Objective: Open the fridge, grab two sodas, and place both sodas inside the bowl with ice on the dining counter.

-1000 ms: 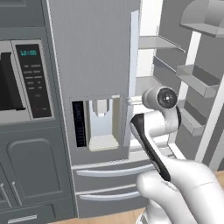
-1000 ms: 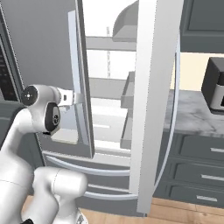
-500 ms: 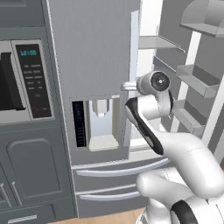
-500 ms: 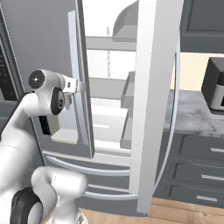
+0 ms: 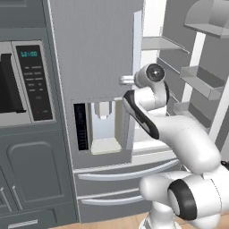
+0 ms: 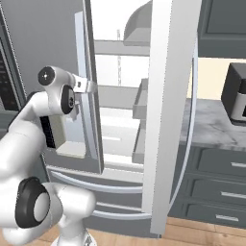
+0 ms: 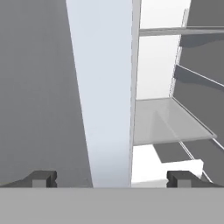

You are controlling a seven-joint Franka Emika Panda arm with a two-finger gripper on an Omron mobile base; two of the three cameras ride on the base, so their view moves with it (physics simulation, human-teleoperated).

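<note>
Over the last second the arm has lifted and swung in toward the fridge (image 5: 94, 67): the wrist, earlier level with the top of the water dispenser (image 5: 103, 127), now stands higher, above the top of that recess and right at the inner edge of the left door. The base has not driven; the fridge and the wall oven (image 5: 22, 85) sit where they did. The hand (image 7: 111, 178) is spread as wide as it goes and has hold of nothing. In the hand view its left tip sits before the grey door face, its right tip before the white interior, so the pale door edge and its silver handle (image 7: 135, 65) run up between them, ahead of the hand and not yet touched.

My reading: the right door (image 6: 166, 115) already stands open, to the right of the hand, and the hand is lining up on the left door's handle or edge, so the opening step is only half done.

Count, left to right: one oven panel, one dispenser, two fridge doors (one shut, one open), two lower drawers, one dark appliance (image 6: 235, 93) on the far table. Glass shelves ahead and right of the hand look bare; I count no sodas among them, and no bowl near the fridge.
</note>
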